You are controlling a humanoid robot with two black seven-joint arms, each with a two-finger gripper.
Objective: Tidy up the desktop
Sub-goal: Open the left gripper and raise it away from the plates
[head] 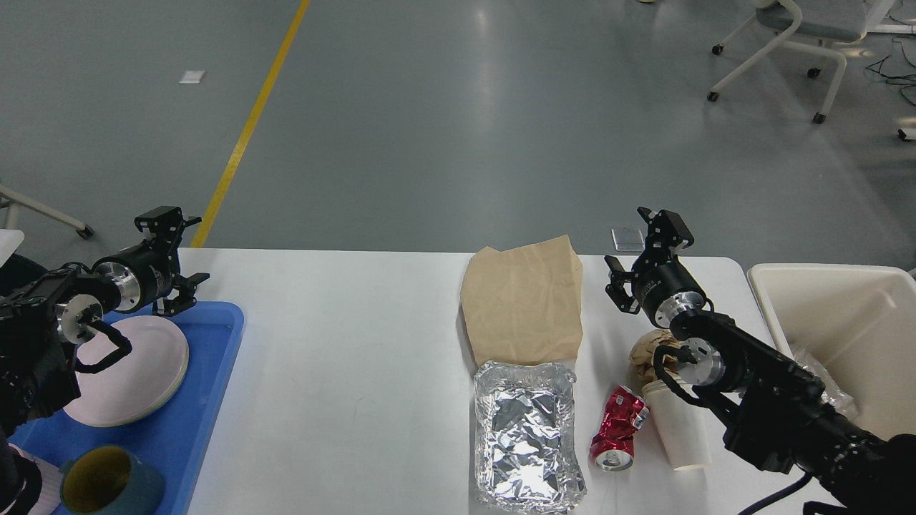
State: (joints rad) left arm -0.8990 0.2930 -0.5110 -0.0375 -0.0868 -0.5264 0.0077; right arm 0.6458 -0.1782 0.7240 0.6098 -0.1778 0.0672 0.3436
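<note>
Left arm: enters from the left edge, forearm angled up and rightward.
Left gripper [174, 261]: fingers spread, empty.
Right arm: enters from the lower right corner.
Right gripper [639, 252]: fingers apart, empty.

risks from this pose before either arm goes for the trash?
1. The right hand hovers open above the desktop, and its forearm passes right over the paper cup and close by the crushed can; a low swing could knock them over the near edge.
2. The left hand hangs open by the blue tray; its arm crosses the plate and could drag it.
</note>
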